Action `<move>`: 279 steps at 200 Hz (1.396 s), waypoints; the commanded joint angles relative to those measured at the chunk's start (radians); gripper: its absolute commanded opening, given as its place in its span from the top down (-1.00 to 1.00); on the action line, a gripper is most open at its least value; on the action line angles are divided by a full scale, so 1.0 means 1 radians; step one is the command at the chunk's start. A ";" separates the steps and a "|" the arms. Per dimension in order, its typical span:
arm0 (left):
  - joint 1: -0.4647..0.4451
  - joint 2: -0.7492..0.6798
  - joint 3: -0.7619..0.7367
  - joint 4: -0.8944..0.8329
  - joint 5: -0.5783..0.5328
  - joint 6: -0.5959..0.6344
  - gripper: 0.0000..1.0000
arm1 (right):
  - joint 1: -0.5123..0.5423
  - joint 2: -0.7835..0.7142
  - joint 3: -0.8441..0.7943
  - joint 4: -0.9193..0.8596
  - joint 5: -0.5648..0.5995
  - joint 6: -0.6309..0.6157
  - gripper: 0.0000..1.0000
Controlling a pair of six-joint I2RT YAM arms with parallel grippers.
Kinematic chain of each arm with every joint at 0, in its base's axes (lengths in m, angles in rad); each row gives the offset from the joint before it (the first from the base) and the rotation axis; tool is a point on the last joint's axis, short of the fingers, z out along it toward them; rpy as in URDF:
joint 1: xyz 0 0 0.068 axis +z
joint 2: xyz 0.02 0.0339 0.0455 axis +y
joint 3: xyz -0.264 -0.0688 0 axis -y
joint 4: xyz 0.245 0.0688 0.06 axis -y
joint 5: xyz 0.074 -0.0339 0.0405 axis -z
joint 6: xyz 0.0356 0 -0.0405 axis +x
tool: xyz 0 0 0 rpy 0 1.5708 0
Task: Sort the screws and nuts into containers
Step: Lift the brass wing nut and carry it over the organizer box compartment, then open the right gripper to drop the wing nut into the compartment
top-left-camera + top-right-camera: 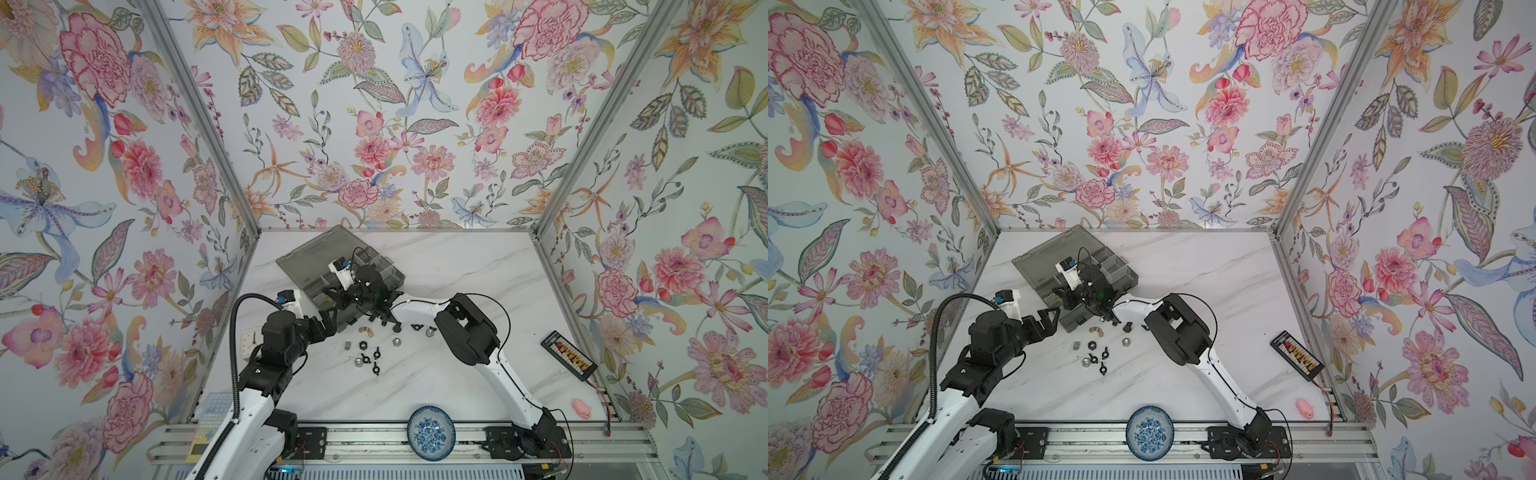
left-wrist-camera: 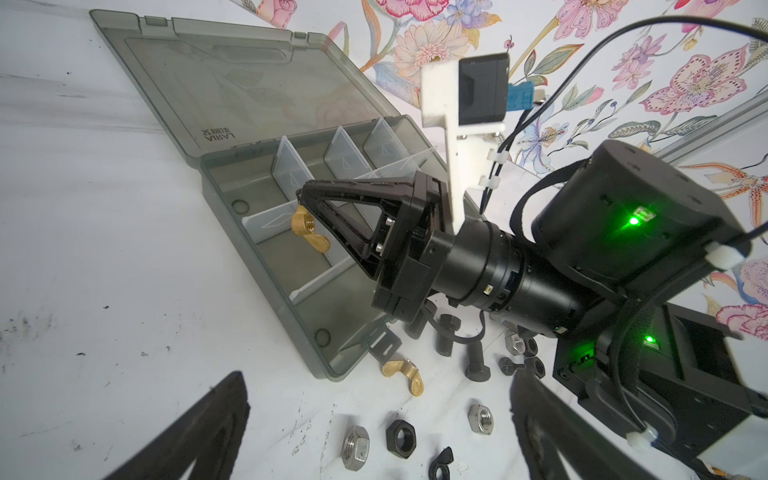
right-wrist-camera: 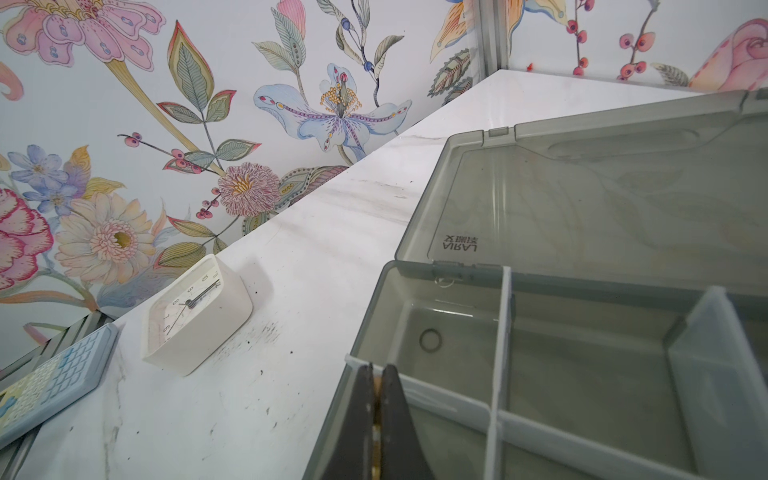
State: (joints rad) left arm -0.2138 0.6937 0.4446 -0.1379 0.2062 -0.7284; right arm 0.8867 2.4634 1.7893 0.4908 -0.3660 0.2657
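Note:
The smoky grey organizer box (image 2: 262, 270) lies open at the back left, its containers (image 3: 582, 374) split by clear dividers. My right gripper (image 2: 302, 200) is shut on a brass wing nut (image 2: 309, 230) and holds it just above a near compartment; between its fingers (image 3: 390, 399) only a brass sliver shows. My left gripper (image 2: 374, 432) stands open well above the table by the box's front corner. Loose nuts lie under and beyond it: a brass wing nut (image 2: 405, 372), a silver hex nut (image 2: 356, 449), a black hex nut (image 2: 401, 438) and black wing nuts (image 1: 376, 353). Black screws (image 2: 476, 365) lie under the right arm.
A white clock (image 3: 195, 316) and a pale blue calculator (image 3: 54, 382) sit at the left edge. The blue-and-white dish (image 1: 431, 433) rests at the front edge. A black device with coloured connectors (image 1: 568, 355) and a pink toy (image 1: 582, 408) lie at the right.

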 commanded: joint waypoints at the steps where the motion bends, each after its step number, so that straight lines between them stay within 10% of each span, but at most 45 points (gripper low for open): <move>1: 0.014 -0.007 -0.019 0.001 0.016 0.012 -0.99 | 0.004 0.014 -0.010 0.002 0.018 -0.009 0.95; 176: 0.019 -0.007 -0.024 0.006 0.028 0.011 -0.99 | 0.011 -0.006 -0.010 -0.045 0.061 -0.034 0.61; 279: 0.020 0.024 -0.017 0.003 0.057 0.034 -0.99 | 0.011 -0.467 -0.433 -0.132 0.011 -0.160 0.19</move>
State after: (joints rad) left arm -0.2073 0.7143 0.4313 -0.1356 0.2333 -0.7177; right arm 0.8906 2.1273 1.4292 0.4278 -0.3191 0.1715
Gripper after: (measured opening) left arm 0.994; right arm 0.381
